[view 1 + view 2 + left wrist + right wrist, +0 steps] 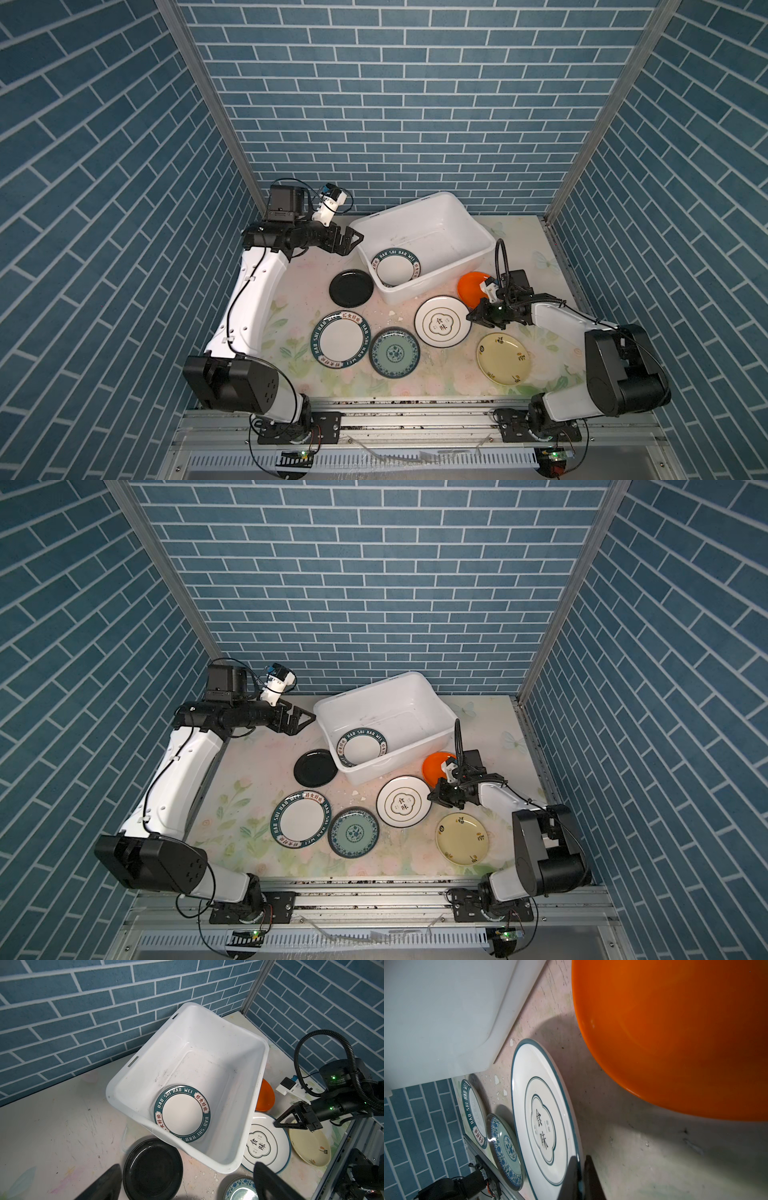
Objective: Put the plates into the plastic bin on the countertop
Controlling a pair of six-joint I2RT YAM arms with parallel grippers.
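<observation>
**Barely begun: one plate binned, six outside**

Altogether we count seven plates, one bin and two arms. One white round plate with a dark lettered rim (396, 268) lies flat inside the large white rectangular plastic bin (415, 220). Six remain on the pale flower-printed countertop (303, 291): a glossy black round plate (351, 288), a second white lettered-rim plate (340, 337), a teal patterned plate (394, 352), a white plate with a quatrefoil emblem (440, 326), an orange plate (471, 286) and a cream-yellow plate (504, 359). The right gripper (471, 316) is clenched on the emblem plate's rim, just outside the bin, so we judge it goes next. The left gripper (352, 244) hangs released and empty beside the bin's corner.
</observation>
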